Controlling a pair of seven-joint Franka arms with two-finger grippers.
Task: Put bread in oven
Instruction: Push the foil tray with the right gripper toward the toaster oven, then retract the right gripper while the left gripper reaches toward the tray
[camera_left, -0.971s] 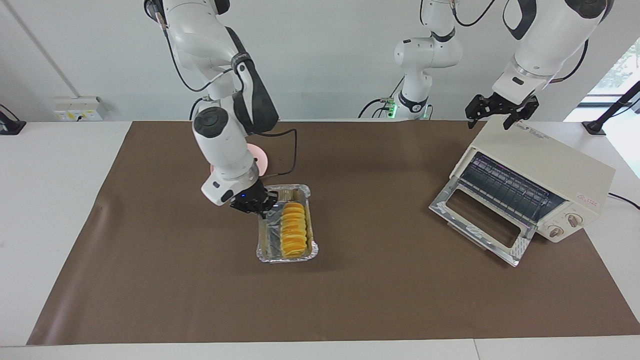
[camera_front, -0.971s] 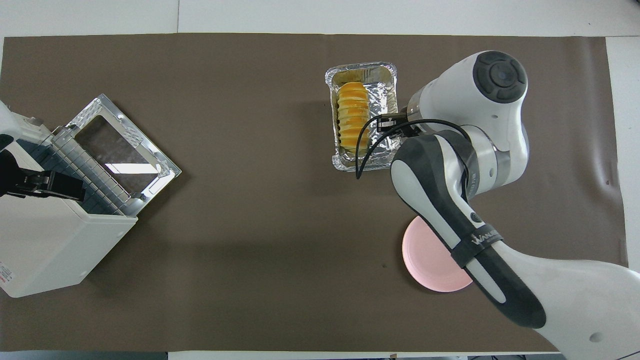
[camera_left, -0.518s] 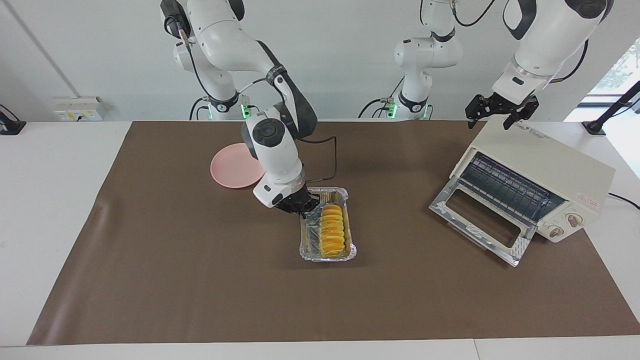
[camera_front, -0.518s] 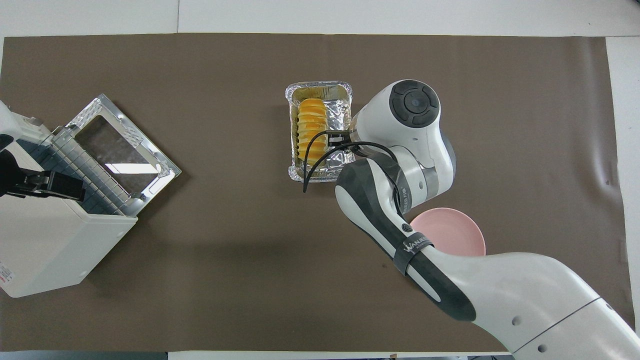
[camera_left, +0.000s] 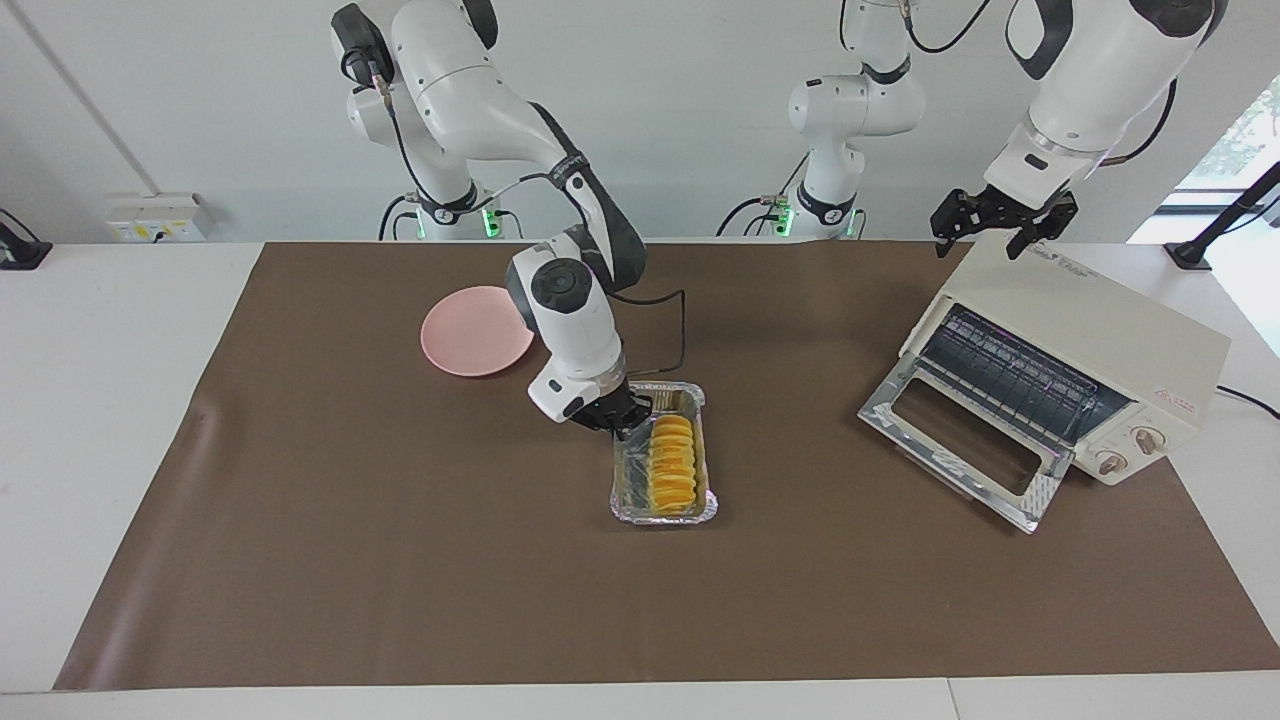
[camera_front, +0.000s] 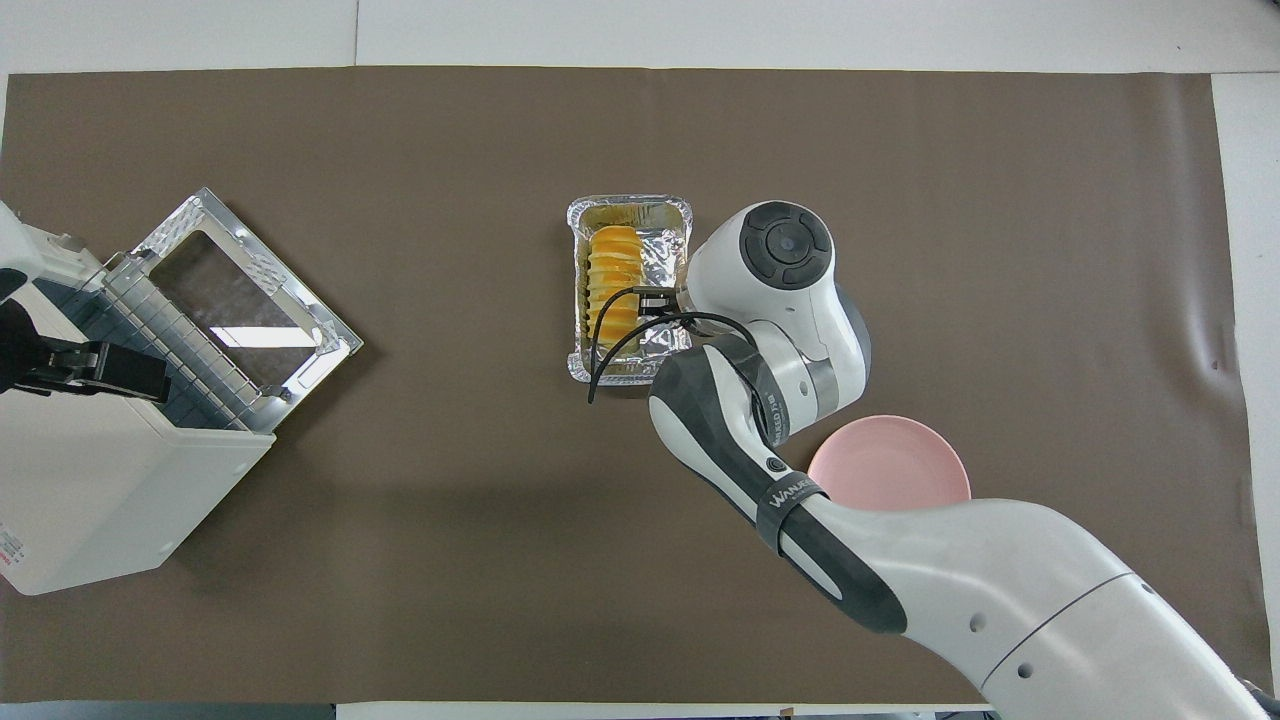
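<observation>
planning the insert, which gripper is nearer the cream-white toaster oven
Left. The left gripper hangs over the cream-white toaster oven, at its top edge; the right gripper is at the silver foil tray mid-table.

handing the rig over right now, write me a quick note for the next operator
Right gripper: at the foil tray, on its rim at the edge toward the right arm's end.
Left gripper: waiting over the oven.
Bread: lies in the tray, mid-table.
Done: oven door is open, rack exposed.
Left: get the bread into the oven.
Pink plate sits nearer the robots, unused.
</observation>
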